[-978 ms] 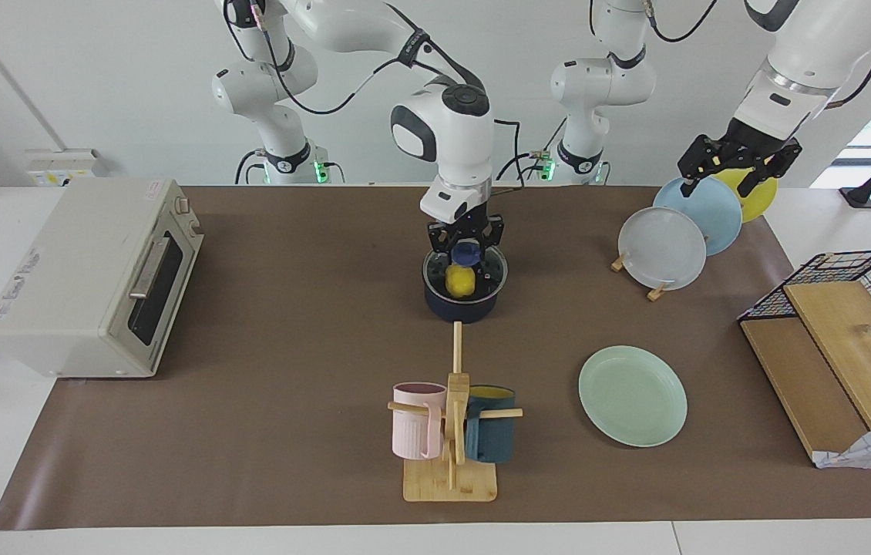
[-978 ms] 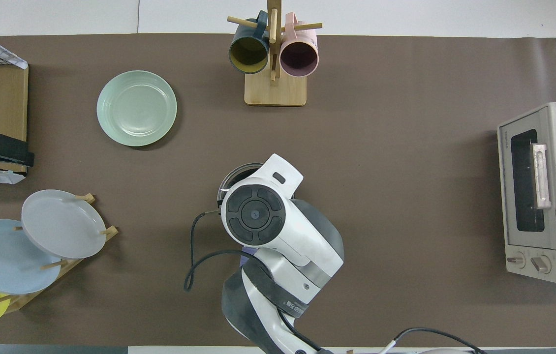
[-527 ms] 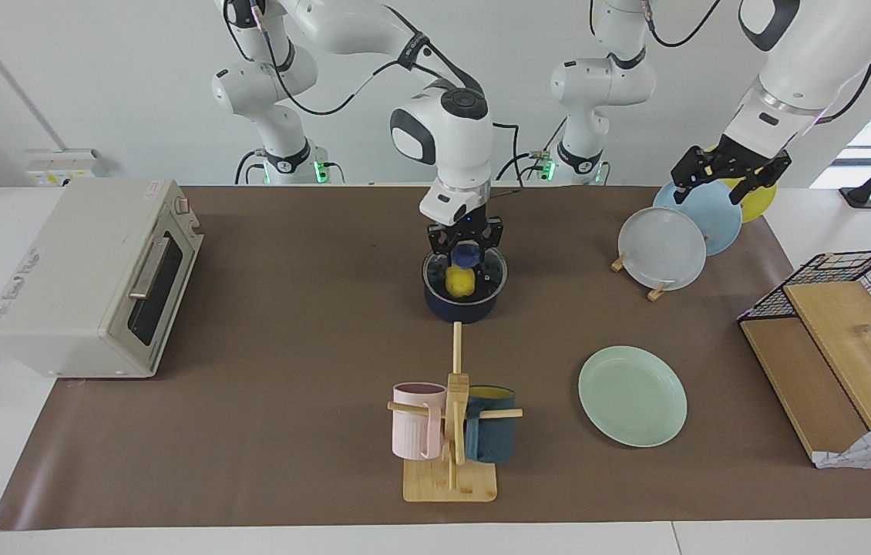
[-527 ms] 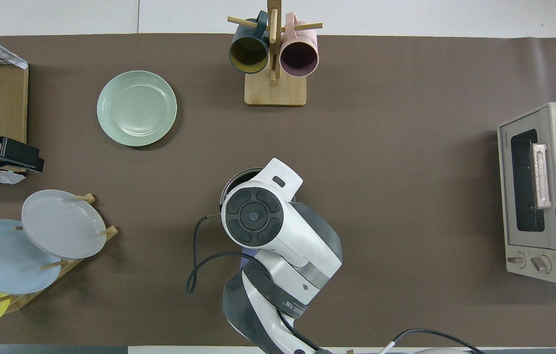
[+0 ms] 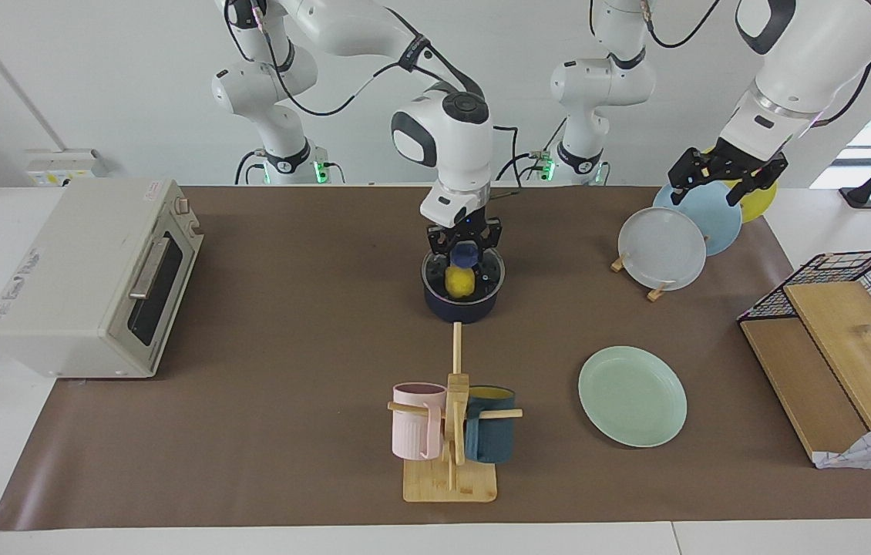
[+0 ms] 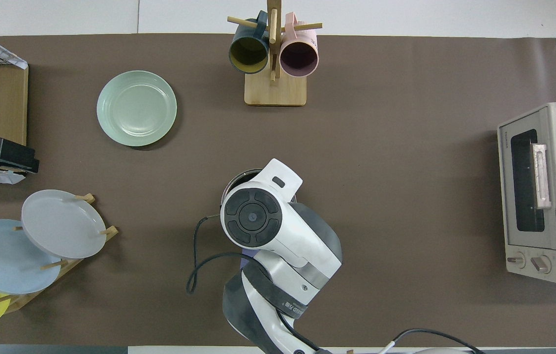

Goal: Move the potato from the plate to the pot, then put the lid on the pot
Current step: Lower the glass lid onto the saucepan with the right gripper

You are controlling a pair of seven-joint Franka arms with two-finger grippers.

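Note:
The navy pot [image 5: 462, 307] stands mid-table. The yellow potato [image 5: 460, 282] lies inside it and shows through the glass lid [image 5: 491, 271], which sits on the pot's rim. My right gripper [image 5: 466, 254] points straight down and is shut on the lid's blue knob [image 5: 466, 252]. In the overhead view the right arm [image 6: 258, 216] covers the pot, and only an arc of the rim [image 6: 238, 176] shows. The mint-green plate [image 5: 632, 395] [image 6: 137, 108] lies empty, farther from the robots than the pot, toward the left arm's end. My left gripper [image 5: 711, 193] hangs open and empty above the plate rack.
A wooden mug rack [image 5: 451, 432] with a pink and a teal mug stands farther from the robots than the pot. A toaster oven [image 5: 89, 277] is at the right arm's end. A plate rack [image 5: 663, 248] and a wire basket [image 5: 859, 270] over wooden boards are at the left arm's end.
My right gripper and the lid have shifted very slightly over the pot. My left gripper has moved a little above the plate rack.

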